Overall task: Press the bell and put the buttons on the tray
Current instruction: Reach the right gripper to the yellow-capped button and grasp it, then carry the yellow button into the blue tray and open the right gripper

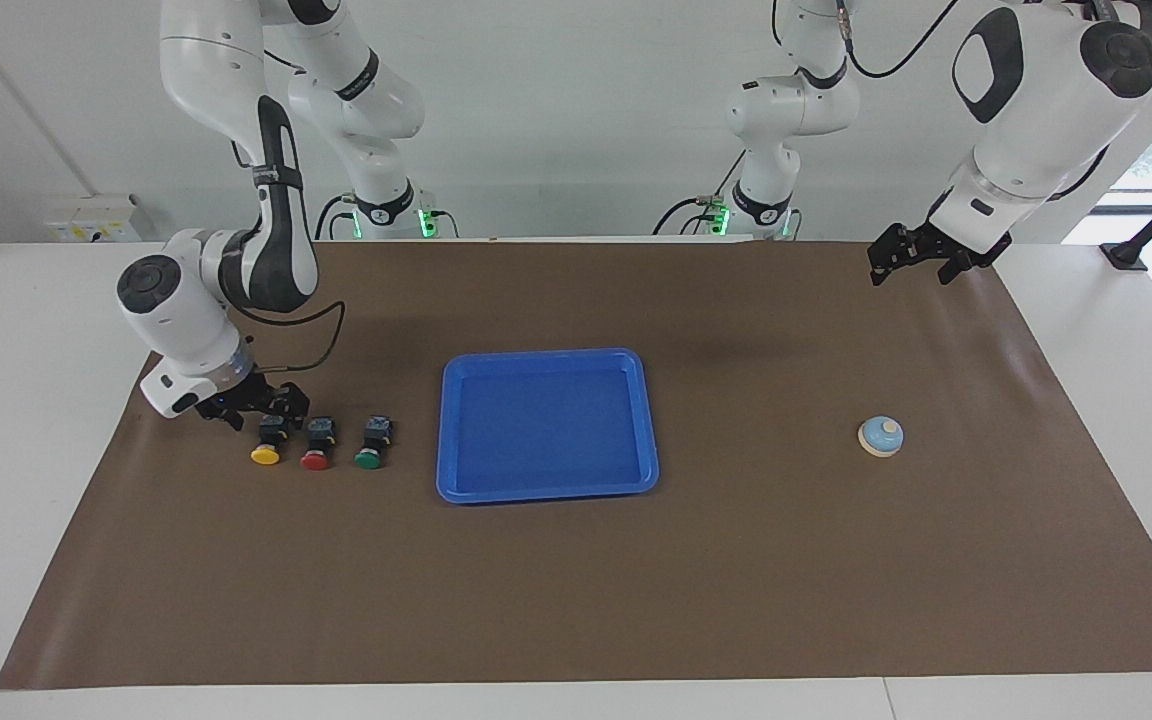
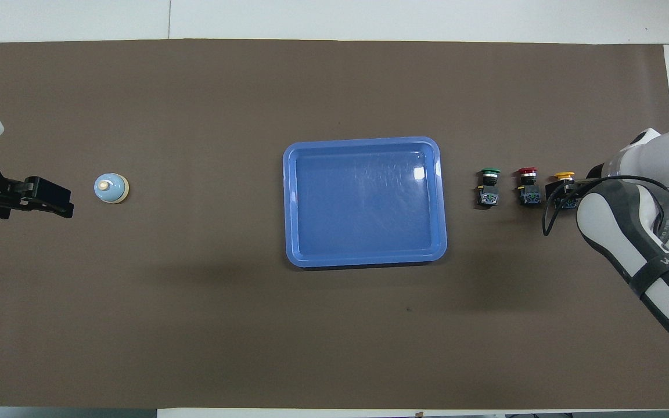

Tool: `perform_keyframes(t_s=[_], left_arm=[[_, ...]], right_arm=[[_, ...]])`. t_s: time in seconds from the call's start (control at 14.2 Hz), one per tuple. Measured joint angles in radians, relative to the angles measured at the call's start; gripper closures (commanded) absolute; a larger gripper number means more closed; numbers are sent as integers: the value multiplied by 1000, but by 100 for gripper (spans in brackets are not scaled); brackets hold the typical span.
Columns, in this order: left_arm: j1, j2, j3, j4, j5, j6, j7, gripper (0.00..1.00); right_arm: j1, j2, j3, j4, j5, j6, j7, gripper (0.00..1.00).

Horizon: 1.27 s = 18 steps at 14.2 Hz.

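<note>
I have the right gripper [image 1: 254,408] low and open, empty, just on the robots' side of the yellow button [image 1: 267,441], the end of the row nearest that arm; red [image 1: 316,446] and green [image 1: 371,444] follow toward the tray [image 1: 546,360]. Each button's black body points at the robots, cap away. The left gripper [image 1: 911,262] waits open, high, well apart from the bell [image 1: 880,436].

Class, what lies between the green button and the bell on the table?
The blue tray alone, with bare mat on either side, lies between green button and bell; the overhead view shows it.
</note>
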<state>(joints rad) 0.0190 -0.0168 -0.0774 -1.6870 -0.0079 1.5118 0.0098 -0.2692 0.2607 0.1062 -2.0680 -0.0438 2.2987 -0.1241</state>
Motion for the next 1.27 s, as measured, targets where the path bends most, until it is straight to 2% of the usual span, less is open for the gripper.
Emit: perform_keyframes(t_s=[0.28, 0.42, 0.56, 0.7, 0.77, 0.84, 1.06, 1.27], left_arm=[[0, 0, 0, 0, 0, 0, 0, 0], [0, 0, 0, 0, 0, 0, 0, 0], [0, 0, 0, 0, 0, 0, 0, 0], [0, 0, 0, 0, 0, 0, -1, 0], [0, 0, 0, 0, 0, 0, -1, 0], [0, 0, 0, 0, 0, 0, -1, 0], [0, 0, 0, 0, 0, 0, -1, 0], [0, 0, 0, 0, 0, 0, -1, 0]], right_arm=[[-6, 4, -1, 0, -1, 0, 0, 0], [-9, 11, -1, 0, -1, 0, 0, 6], [-14, 18, -1, 0, -1, 0, 0, 29], [-14, 21, -1, 0, -1, 0, 0, 62], [-14, 22, -1, 0, -1, 0, 0, 87], [-13, 22, 0, 1, -1, 0, 0, 100], [5, 22, 11, 13, -2, -10, -1, 100], [114, 7, 17, 141, -3, -197, 0, 100]])
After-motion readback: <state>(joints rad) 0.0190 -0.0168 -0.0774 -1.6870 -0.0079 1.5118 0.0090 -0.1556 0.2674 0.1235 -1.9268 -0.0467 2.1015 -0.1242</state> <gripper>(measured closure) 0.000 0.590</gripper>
